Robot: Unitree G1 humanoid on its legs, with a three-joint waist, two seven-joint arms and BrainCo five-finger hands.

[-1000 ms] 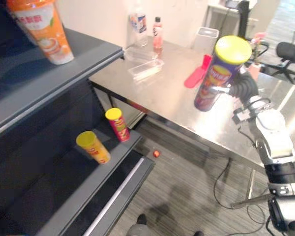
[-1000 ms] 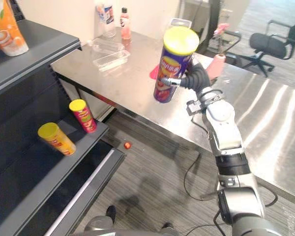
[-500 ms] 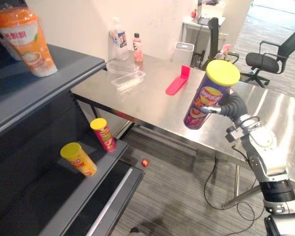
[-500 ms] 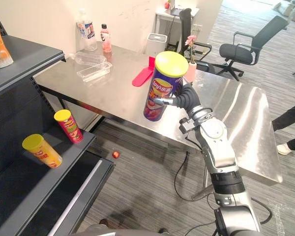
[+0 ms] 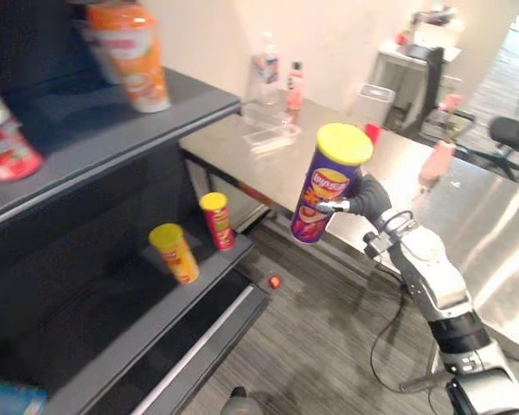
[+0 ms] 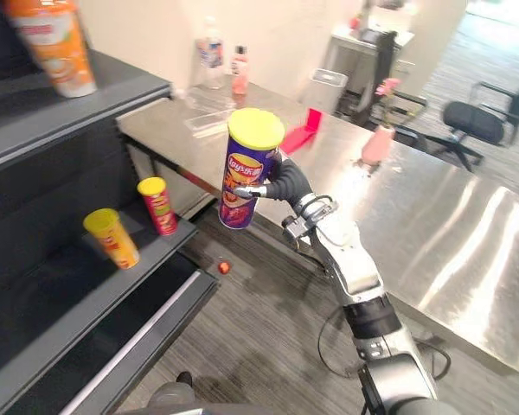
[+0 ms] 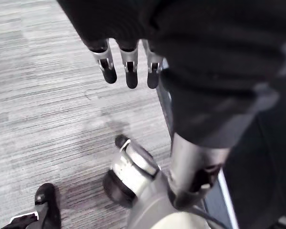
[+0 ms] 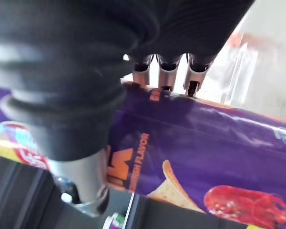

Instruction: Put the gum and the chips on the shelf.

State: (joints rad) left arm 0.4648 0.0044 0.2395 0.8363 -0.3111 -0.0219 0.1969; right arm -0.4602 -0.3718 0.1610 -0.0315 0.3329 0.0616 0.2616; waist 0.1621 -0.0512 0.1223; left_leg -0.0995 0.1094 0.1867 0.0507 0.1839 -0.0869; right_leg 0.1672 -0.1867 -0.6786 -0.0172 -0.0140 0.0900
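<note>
Purple chips can (image 5: pixel 327 186) clasped in right hand (image 5: pixel 368 195); wrist view shows left hand (image 7: pixel 129 61) relaxed.

The chips can (image 5: pixel 327 186) is hanging between the shelf (image 5: pixel 183 97), left, and the worktop (image 5: pixel 502 233) behind; on the shelf, the near can (image 5: pixel 175 252) is sitting left of the far can (image 5: pixel 217 220).

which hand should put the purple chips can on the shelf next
Right: the right hand grips the purple chips can in the air beside the shelf; the left hand hangs open well above the floor.
</note>
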